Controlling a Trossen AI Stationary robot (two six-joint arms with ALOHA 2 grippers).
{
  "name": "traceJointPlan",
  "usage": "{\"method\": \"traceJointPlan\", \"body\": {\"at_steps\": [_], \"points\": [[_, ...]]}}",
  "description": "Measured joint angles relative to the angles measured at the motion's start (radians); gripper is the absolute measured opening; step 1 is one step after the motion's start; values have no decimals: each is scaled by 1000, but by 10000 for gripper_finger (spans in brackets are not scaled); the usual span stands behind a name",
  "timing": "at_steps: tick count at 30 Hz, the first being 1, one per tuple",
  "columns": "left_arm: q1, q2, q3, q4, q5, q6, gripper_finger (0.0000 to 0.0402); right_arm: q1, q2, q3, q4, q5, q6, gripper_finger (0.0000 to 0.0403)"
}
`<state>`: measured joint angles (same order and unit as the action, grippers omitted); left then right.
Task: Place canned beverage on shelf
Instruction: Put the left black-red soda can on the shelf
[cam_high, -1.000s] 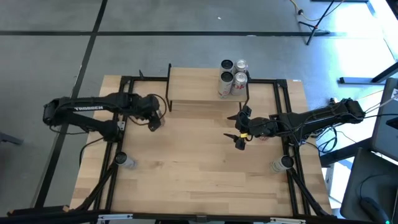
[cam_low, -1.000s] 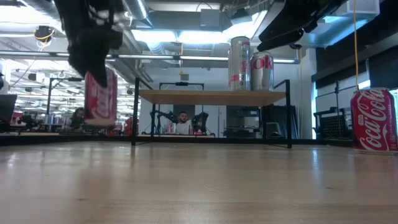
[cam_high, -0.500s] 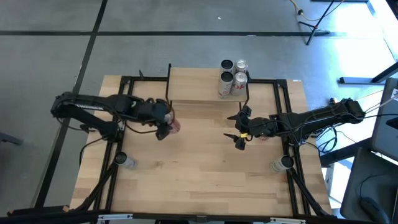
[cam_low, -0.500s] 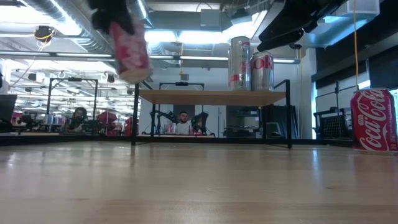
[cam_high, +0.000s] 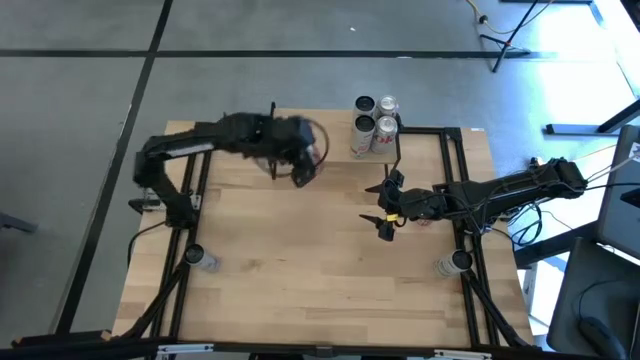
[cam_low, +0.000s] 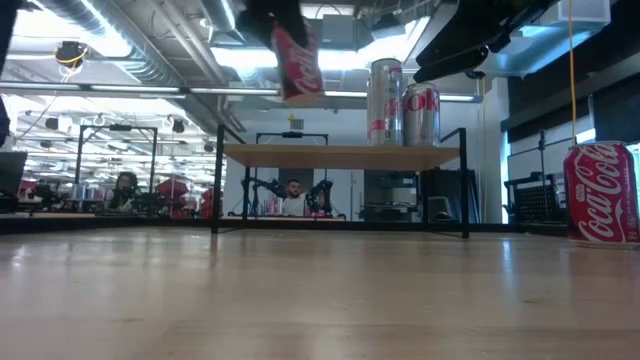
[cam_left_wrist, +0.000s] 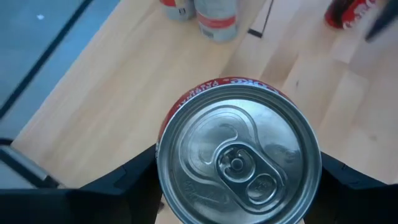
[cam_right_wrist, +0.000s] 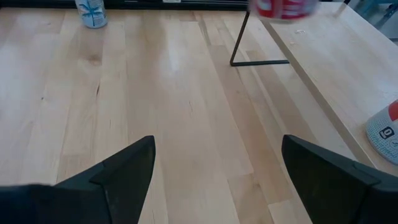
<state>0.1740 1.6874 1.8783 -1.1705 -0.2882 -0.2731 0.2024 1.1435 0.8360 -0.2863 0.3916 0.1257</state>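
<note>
Above the shelf's (cam_low: 340, 153) left half, the left claw (cam_high: 300, 160) pinches a tilted can (cam_low: 297, 62); released tilted, it may topple. Right claw (cam_high: 385, 212) waits spread over the desk (cam_high: 300, 270).

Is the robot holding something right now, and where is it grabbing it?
Yes. The left gripper holds a red can by its sides, one finger on each, above the shelf. The right gripper is open and holds nothing.
</note>
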Motion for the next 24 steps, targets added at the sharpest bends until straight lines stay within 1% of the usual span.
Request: {"method": "traceJointPlan", "body": {"at_steps": [4, 8, 11, 12, 16, 21, 24], "points": [[77, 121, 171, -71, 80, 35, 260, 0, 0, 0, 0, 0, 0, 337], [131, 248, 349, -187, 86, 96, 260, 0, 0, 0, 0, 0, 0, 337], [164, 322, 461, -218, 87, 132, 260, 0, 0, 0, 0, 0, 0, 337], [173, 337, 480, -217, 90, 142, 260, 0, 0, 0, 0, 0, 0, 337], [216, 344, 464, -160, 144, 160, 260, 0, 0, 0, -1, 0, 0, 337], [258, 370, 464, -106, 153, 192, 260, 0, 0, 0, 0, 0, -1, 337], [279, 380, 464, -76, 190, 207, 263, 0, 0, 0, 0, 0, -3, 337]]}}
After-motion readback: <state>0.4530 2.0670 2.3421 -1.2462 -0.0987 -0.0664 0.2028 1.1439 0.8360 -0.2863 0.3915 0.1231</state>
